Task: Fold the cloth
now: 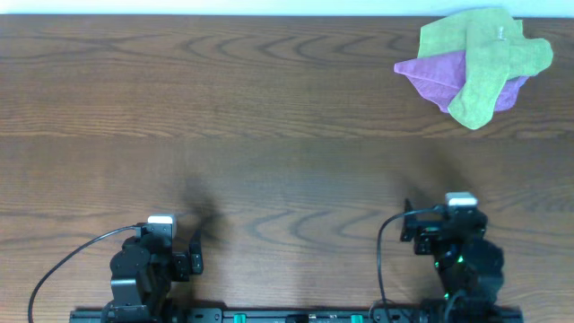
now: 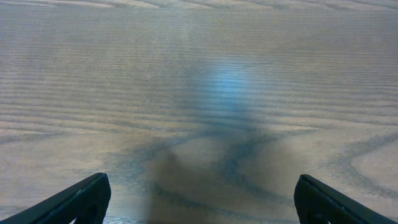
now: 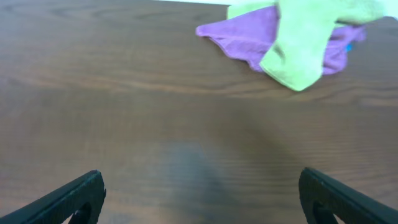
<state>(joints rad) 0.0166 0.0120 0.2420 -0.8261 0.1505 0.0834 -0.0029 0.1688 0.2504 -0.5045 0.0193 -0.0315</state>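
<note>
1. Lying crumpled at the far right corner of the table (image 1: 269,108), the cloth (image 1: 484,67) is seen as a lime-green, soft, nappy fabric, draped in a bent strip with one rounded end hanging toward the arms.
2. A small white tag (image 1: 496,34) is seen on its upper part; any print on it is too small to be read.
3. More lime-green fabric (image 1: 442,39) is spread to the left of that strip; whether it is the same piece or a second one cannot be told.
4. A purple cloth (image 1: 430,76) of similar nap is partly covered by the green; its pointed corner juts out to the left, and both are touching.
5. In the right wrist view the pile is seen far ahead, well apart from the fingers.
6. The table is a dark brown board with a flowing wood-grain pattern and a dull sheen.
7. The right gripper (image 3: 200,176) is held released, its black fingers spread wide above bare wood.
8. The left gripper (image 2: 202,180) is likewise released, with nothing between its fingers, near the table's front edge.
</note>
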